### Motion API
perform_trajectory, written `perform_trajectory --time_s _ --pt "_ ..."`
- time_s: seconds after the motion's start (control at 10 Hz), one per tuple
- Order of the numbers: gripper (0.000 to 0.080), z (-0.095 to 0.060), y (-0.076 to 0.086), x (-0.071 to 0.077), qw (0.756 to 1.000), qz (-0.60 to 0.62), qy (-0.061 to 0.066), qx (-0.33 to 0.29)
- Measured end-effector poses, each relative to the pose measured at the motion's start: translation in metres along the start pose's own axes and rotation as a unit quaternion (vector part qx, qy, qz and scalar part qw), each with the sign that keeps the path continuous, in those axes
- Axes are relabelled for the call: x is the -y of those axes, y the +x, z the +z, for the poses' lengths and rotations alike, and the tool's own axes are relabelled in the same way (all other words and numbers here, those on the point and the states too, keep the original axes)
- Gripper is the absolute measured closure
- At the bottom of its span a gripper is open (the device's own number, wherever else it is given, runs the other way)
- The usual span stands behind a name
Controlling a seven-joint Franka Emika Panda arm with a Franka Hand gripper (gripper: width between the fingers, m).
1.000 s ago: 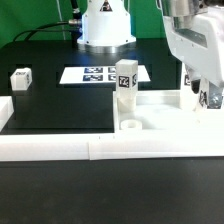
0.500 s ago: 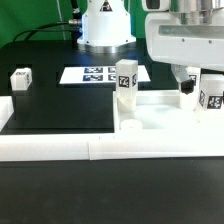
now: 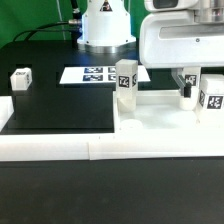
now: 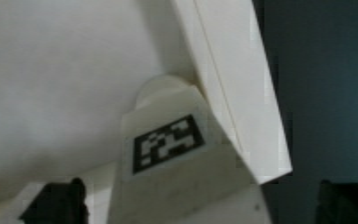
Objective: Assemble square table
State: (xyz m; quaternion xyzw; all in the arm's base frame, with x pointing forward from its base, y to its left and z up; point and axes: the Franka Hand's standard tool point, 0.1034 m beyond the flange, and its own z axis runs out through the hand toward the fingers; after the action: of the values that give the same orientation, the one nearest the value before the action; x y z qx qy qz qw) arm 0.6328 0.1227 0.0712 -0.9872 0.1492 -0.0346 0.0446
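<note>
The gripper point(image 4: 202, 203) is spread wide, its dark fingertips point(image 4: 60, 200) either side of a tagged leg point(image 4: 167, 140) with gaps showing. The leg stands on the square table point(image 3: 160, 115) - partly cut off at the exterior view's right edge.

exterior view low, facing robot base point(image 3: 105, 25), wrist view close on tagged leg point(image 4: 158, 150), both show slab point(image 3: 160, 122)

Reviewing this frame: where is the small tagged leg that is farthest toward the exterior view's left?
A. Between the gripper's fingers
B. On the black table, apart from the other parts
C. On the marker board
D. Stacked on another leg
B: the small tagged leg sits alone on the black table, well clear of the marker board and the white tabletop.
</note>
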Motion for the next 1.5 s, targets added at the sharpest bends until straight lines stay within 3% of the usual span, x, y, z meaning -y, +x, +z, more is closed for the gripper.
perform_trajectory --time_s 0.1,0.2,0.3,0.4,0.7,0.9,1.2,1.4,1.5 --pt "0.0237 0.0 0.0006 -0.0011 1.0 0.003 0.0 0.0" --pt "0.0385 0.0001 0.0005 -0.0011 1.0 0.021 0.0 0.0" --pt "0.0385 0.0004 0.0003 -0.0018 1.0 0.023 -0.001 0.001" --pt "0.0507 0.0008 0.0005 -0.0038 0.999 0.048 -0.002 0.001" --pt "0.0507 0.0014 0.0011 -0.0056 0.981 0.196 -0.003 0.001" --pt "0.0507 0.0022 0.0012 -0.0052 0.927 0.374 -0.011 0.014" --pt "0.0507 0.0029 0.0022 -0.0079 0.803 0.595 0.009 0.035" --pt "0.0507 0.0033 0.0016 -0.0076 0.808 0.588 0.011 0.033" --pt "0.0347 0.0039 0.0011 -0.0061 0.833 0.552 0.011 0.028"
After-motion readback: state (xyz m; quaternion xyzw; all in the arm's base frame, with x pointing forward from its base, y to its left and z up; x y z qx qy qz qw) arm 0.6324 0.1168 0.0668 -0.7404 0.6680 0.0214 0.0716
